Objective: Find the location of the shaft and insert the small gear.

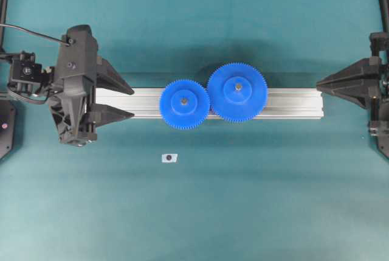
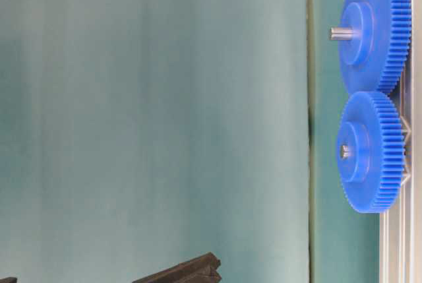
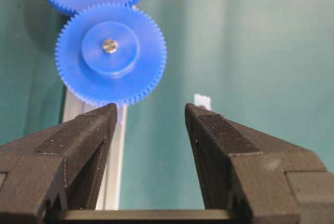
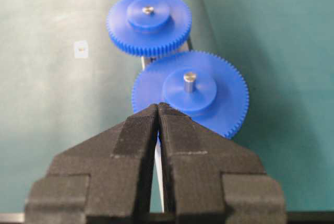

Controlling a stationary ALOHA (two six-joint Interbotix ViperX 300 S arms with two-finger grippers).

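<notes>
The small gear (image 1: 184,103), a blue plastic toothed disc with a raised round hub, sits on the long ribbed aluminium rail (image 1: 292,103) that lies across the middle of the teal table (image 1: 243,200). The end of a thin grey metal shaft (image 3: 109,46) shows in the centre hole of its hub, about flush with the hub's top. Its teeth meet those of the larger blue plastic gear (image 1: 237,92) just beside it on the same rail, toward the right arm's side; that gear's own grey pin (image 4: 189,82) stands up above its hub. On the bare table, apart from the rail and nearer the bottom edge of the overhead view, lies a small pale square piece with a dark centre (image 1: 169,158); what it is cannot be told. The left gripper (image 1: 134,103) is at the rail's left end with its 2 black fingers (image 3: 88,140) spread apart and nothing between them; in the overhead view 1 tip lies over the rail's upper edge and the other over its lower edge. The right gripper (image 1: 318,83) is beyond the rail's right end, apart from both gears, its 2 black fingers (image 4: 135,135) pressed together with nothing between them.
</notes>
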